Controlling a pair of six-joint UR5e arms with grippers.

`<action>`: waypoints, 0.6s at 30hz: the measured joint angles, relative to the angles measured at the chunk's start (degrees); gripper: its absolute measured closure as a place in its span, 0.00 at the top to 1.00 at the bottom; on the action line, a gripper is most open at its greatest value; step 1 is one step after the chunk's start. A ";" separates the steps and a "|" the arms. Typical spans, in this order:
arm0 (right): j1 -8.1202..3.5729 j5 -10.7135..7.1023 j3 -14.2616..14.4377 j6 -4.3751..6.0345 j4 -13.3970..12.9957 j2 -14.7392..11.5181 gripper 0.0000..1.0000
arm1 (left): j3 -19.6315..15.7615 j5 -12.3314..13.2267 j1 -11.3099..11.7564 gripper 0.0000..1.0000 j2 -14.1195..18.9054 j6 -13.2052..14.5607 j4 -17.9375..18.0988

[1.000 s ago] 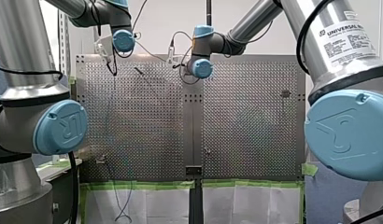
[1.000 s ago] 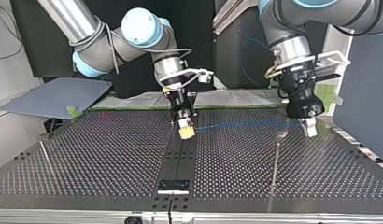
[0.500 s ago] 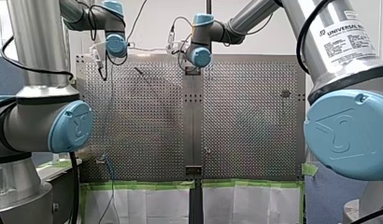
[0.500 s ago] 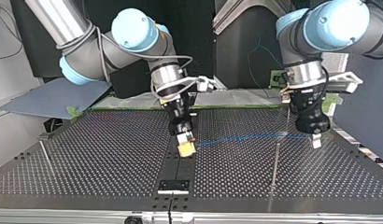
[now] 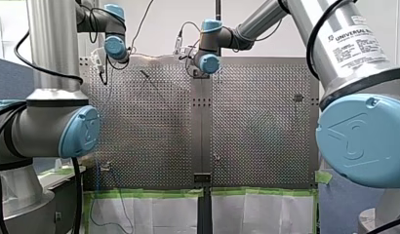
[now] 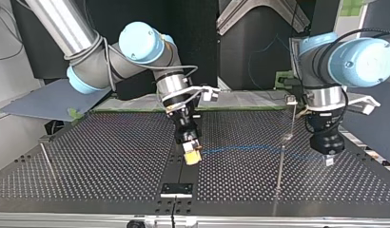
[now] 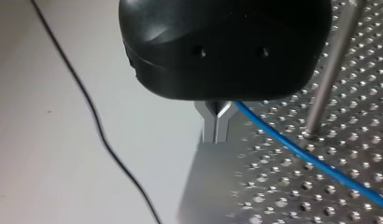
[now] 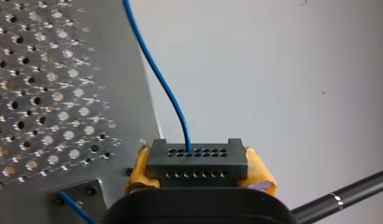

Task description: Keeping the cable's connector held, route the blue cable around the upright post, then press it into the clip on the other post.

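Clip post: top view's far left; a thin rod upright on the perforated table, with a small clip at its top. Well apart from the cable.
My right gripper: mid-table over the dark centre strip, tilted toward the near edge. Its yellow pads are clamped on the connector.
Connector: a dark block with two rows of small holes. The cable leaves one hole in the upper row.
Blue cable: runs from the connector toward the top view's right in a shallow arc, low over the table, and crosses the line of the upright post to my left gripper. Which side of the post it passes, cannot tell in that view. In the left wrist view it lies just beside the post's foot.
Upright post: right of centre, between the two grippers.
My left gripper: far right, black, pointing down, tips close over the table. Its metal fingers are pressed together, and the cable comes out at their root.
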 joint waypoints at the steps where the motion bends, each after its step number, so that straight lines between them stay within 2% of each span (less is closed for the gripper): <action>1: -0.03 -0.05 -0.44 0.01 0.03 0.55 0.00 | 0.20 0.59 0.09 0.00 -0.59 -0.07 0.01; 10: -0.80 -0.08 -2.54 0.41 -0.08 4.23 0.00 | 2.08 5.26 0.38 0.00 -5.26 0.43 0.74; 18: -1.79 -0.06 -2.77 0.53 -1.23 5.09 0.00 | 3.53 7.60 0.84 0.00 -8.90 -0.12 2.22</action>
